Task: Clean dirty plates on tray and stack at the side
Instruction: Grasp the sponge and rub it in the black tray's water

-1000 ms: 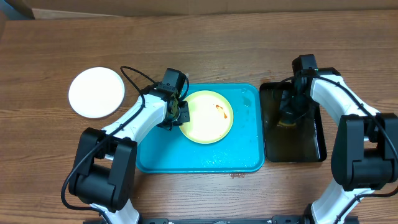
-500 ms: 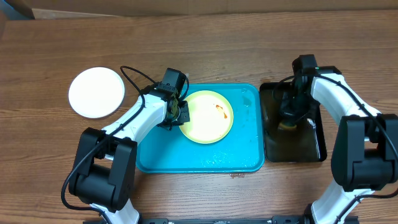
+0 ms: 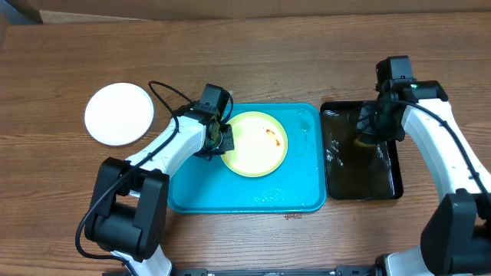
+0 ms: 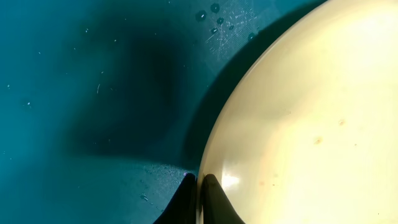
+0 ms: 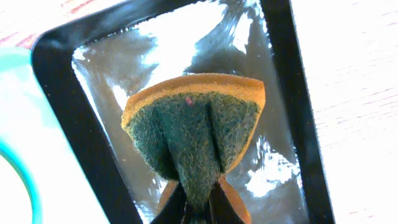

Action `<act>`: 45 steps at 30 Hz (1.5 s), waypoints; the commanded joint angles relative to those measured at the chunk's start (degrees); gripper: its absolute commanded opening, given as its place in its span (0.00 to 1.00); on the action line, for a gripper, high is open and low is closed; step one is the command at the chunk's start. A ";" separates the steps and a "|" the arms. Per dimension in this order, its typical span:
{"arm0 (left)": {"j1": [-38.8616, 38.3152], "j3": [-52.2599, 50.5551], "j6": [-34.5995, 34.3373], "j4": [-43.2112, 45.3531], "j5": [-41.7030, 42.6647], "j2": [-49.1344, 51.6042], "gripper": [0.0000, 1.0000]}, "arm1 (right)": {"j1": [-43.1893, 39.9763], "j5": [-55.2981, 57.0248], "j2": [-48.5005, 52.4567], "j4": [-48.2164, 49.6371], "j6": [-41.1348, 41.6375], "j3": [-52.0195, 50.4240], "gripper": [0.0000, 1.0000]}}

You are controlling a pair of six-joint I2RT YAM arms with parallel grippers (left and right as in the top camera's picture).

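The table (image 3: 307, 61) in front of me is brown wood with the grain running side to side. Three things lie directly on it. A white plate (image 3: 119, 113) sits flat towards my left, by itself on the bare wood. The turquoise tray (image 3: 307, 184) lies near the middle. The narrower black tray (image 3: 364, 176) lies just beside it on my right, their long sides at right angles.

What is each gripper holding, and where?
Left gripper pinches the yellow plate at its rim; right gripper pinches the sponge by one edge.
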 commanded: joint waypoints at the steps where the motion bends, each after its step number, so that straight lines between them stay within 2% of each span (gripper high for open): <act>1: -0.37 -0.20 -0.17 0.13 -0.42 -1.57 0.04 | 0.79 1.07 -1.92 0.07 0.61 1.79 0.04; 5: -0.37 -0.20 -0.15 0.13 -0.42 -1.57 0.04 | 3.80 2.34 -1.92 -1.22 -0.70 1.57 0.04; 9: -0.37 -0.20 -0.15 0.15 -0.42 -1.57 0.16 | 9.03 14.60 -1.92 -3.48 0.63 1.57 0.04; 13: -0.37 -0.20 -0.13 0.09 -0.42 -1.57 0.17 | 12.41 22.23 -1.90 -3.45 1.44 1.57 0.04; 19: -0.37 -0.20 -0.13 0.11 -0.42 -1.57 0.15 | 12.59 17.99 -1.92 -3.67 1.44 1.60 0.04; 26: -0.37 -0.20 -0.13 0.13 -0.42 -1.57 0.13 | 12.09 18.60 -1.92 -2.73 -3.10 1.60 0.04; 34: -0.37 -0.20 -0.15 0.17 -0.42 -1.57 0.10 | 12.04 18.60 -1.90 -3.32 -3.23 1.60 0.04; 38: -0.37 -0.20 -0.15 0.15 -0.42 -1.57 0.08 | 12.07 17.97 -1.90 -3.28 3.02 1.57 0.04; 40: -0.37 -0.20 -0.17 0.17 -0.42 -1.57 0.08 | 12.41 16.44 -1.90 -4.20 3.39 1.57 0.04; 43: -0.37 -0.20 -0.20 0.17 -0.28 -1.57 0.06 | 12.52 23.10 -1.90 -5.27 5.62 1.57 0.04; 45: -0.37 -0.20 -0.20 0.20 -0.17 -1.57 0.05 | 12.04 21.73 -1.90 -4.02 9.92 1.57 0.04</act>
